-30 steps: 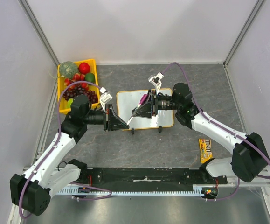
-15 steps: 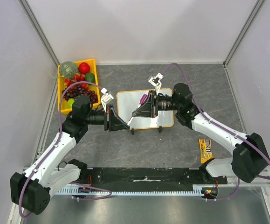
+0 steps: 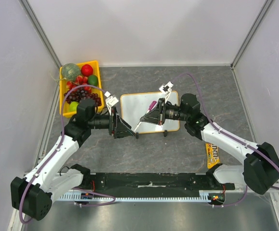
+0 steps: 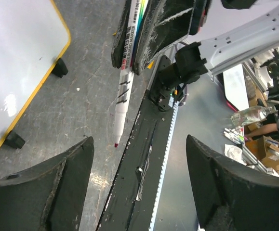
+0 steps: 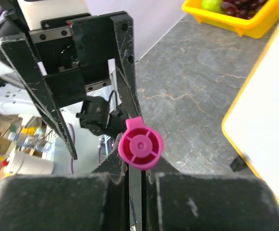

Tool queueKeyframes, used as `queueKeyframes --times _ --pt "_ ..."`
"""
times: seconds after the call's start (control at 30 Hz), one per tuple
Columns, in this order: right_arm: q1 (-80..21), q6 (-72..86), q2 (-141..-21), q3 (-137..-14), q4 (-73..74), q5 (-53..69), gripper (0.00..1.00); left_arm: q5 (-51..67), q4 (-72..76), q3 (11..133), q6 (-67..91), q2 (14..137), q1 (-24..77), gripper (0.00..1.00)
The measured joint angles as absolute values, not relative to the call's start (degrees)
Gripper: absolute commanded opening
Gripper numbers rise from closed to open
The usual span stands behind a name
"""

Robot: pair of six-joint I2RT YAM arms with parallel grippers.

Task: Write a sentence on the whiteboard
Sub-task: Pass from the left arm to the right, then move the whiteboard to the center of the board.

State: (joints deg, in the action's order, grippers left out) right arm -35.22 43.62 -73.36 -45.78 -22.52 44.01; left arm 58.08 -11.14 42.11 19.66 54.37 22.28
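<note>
The whiteboard (image 3: 149,109) lies flat mid-table, white with an orange-tan frame; it also shows in the left wrist view (image 4: 19,57) and the right wrist view (image 5: 269,115). No sentence shows on its visible surface. My right gripper (image 3: 145,119) (image 5: 137,168) is shut on a white marker (image 4: 122,96) with a pink cap end (image 5: 140,144), held slanting over the board's near-left corner, tip (image 4: 116,144) off the table. My left gripper (image 3: 128,131) (image 4: 139,144) stands open just left of the tip, holding nothing.
A yellow tray (image 3: 63,91) of fruit sits at the far left, with its corner in the right wrist view (image 5: 235,21). A candy packet (image 3: 212,155) lies by the right arm. The black base rail (image 3: 149,180) runs along the near edge. The board's black clips (image 4: 59,67) stick out on its near side.
My left gripper has opened and let go of the marker. My right gripper has shut on the marker and drawn slightly right and nearer with it.
</note>
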Motion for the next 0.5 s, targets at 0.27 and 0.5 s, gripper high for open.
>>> queueKeyframes --times 0.27,0.5 --pt "-34.4 42.1 -68.0 -41.9 -18.9 32.8 0.00 44.1 -18.4 45.1 18.4 57.2 23.3 0.89" --pt "-31.6 40.5 -62.8 -39.6 -13.5 25.7 0.00 26.4 -20.8 45.2 21.0 61.2 34.9 0.86"
